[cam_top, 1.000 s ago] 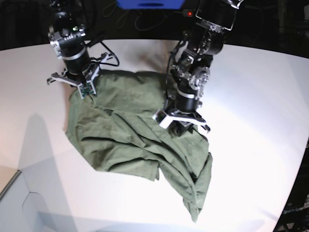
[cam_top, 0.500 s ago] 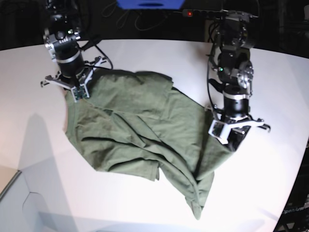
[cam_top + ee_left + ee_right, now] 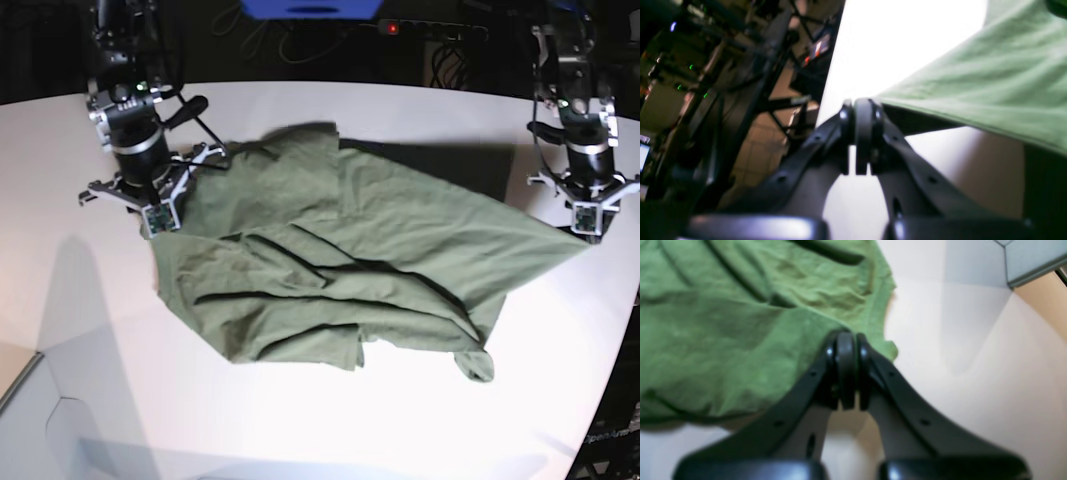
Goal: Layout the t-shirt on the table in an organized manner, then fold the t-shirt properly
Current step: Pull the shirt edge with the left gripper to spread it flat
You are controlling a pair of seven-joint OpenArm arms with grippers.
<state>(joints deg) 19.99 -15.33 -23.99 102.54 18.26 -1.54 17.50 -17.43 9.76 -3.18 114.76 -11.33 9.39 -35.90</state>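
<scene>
T-shirt (image 3: 340, 265): olive green, plain, no print, label or writing legible; spread creased across the white table (image 3: 300, 420). Left end effector (image 3: 589, 232): jaws clamped on one shirt corner, cloth pulled taut from it. Right end effector (image 3: 157, 222): jaws clamped on the opposite shirt edge. No containers in view.

Bright overhead light glares off the white bench (image 3: 300, 420); soft shadows near its left edge; both wrist views blurred.
</scene>
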